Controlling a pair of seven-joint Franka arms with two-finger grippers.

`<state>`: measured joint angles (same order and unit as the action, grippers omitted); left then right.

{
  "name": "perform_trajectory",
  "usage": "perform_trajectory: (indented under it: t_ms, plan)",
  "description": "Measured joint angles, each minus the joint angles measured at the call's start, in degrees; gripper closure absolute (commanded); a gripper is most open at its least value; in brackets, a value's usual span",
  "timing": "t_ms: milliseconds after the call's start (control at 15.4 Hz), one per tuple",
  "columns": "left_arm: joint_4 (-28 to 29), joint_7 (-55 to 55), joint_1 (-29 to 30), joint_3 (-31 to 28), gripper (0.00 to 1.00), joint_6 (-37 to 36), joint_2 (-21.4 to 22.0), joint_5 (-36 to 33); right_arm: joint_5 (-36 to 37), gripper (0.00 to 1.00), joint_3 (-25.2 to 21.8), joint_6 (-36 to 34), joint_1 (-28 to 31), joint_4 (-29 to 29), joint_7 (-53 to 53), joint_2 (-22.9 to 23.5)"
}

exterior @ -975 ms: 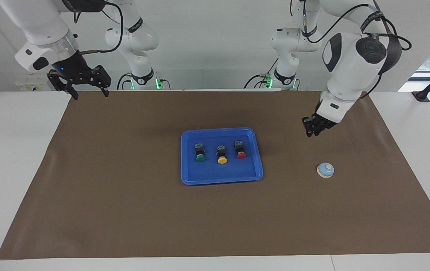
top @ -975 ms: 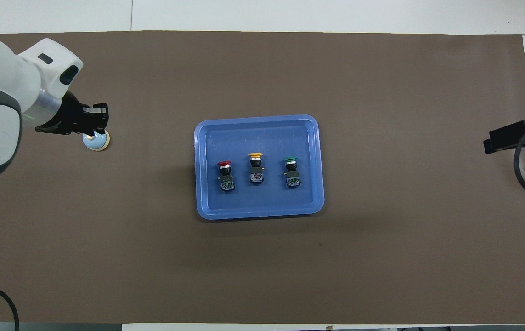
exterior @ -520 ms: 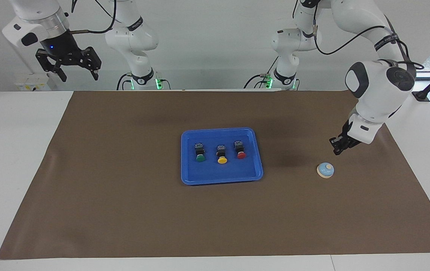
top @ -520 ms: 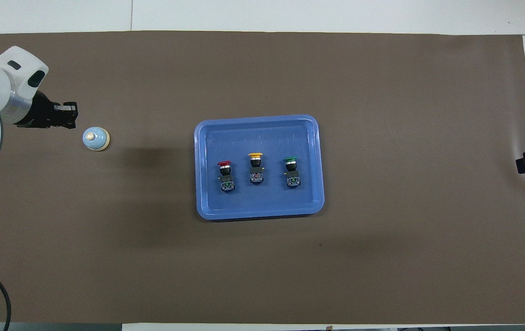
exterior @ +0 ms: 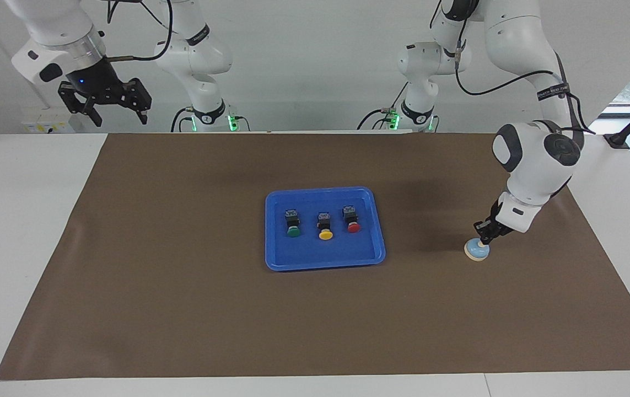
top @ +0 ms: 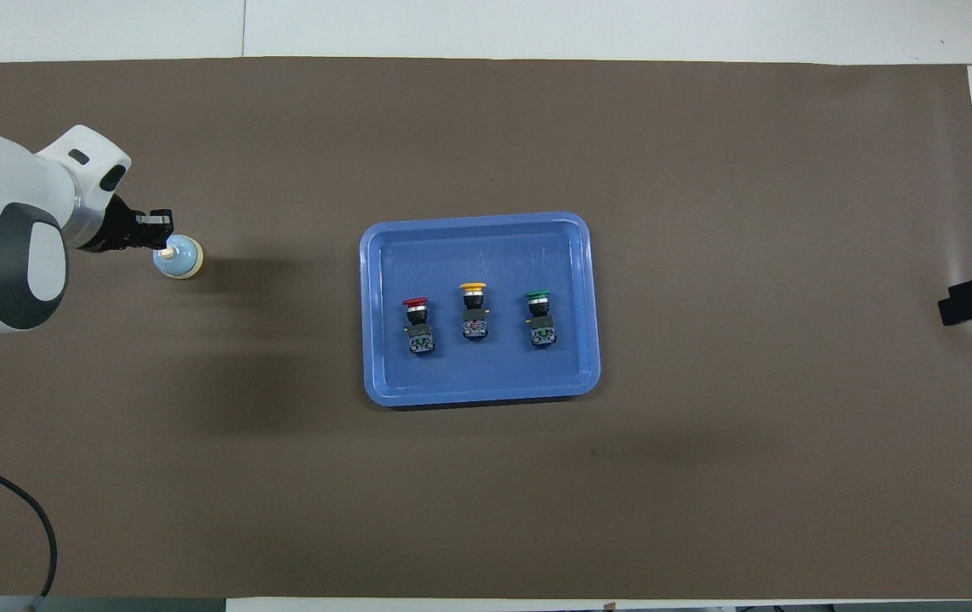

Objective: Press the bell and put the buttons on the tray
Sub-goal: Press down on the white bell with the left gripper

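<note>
The left pincer point(exterior: 483, 238) stood with its tip on the knob of the bell point(exterior: 477, 251), fingers pressed together, the bell resting on the bench point(exterior: 182, 309) toward the left arm's end. The three buttons point(exterior: 324, 225) lay in the tray point(exterior: 276, 259) at mid-bench. The right pincer point(exterior: 115, 107) waited raised over the bench's right edge, fingers spread.

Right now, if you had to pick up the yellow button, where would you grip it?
Probably the black body of the yellow button, from straight above. It lies on its side in the tray, body narrower than its cap, with clear gaps to its neighbours.
</note>
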<state>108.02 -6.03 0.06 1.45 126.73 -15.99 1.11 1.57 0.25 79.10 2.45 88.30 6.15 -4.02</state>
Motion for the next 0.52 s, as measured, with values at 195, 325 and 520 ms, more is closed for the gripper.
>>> perform_trajectory:
  t_ms: [195, 325, 520]
  plan:
    - [0.7, 0.3, 0.8, 0.0, 1.0, 0.6, 0.0, 0.0, 0.0, 0.0, -0.1, 0.0, 0.0, 0.0, 0.0, 0.0]
    - [1.2, 0.6, 1.3, -0.1, 1.0, 1.1, 0.0, -0.4, 0.0, 0.0, -0.1, 0.0, 0.0, 0.0, 0.0, 0.0]
    - [3.9, 0.6, 1.3, 0.0, 1.0, 5.4, -0.3, -0.5, 0.0, 0.0, -0.1, 0.0, 0.0, 0.0, 0.0, -0.1]
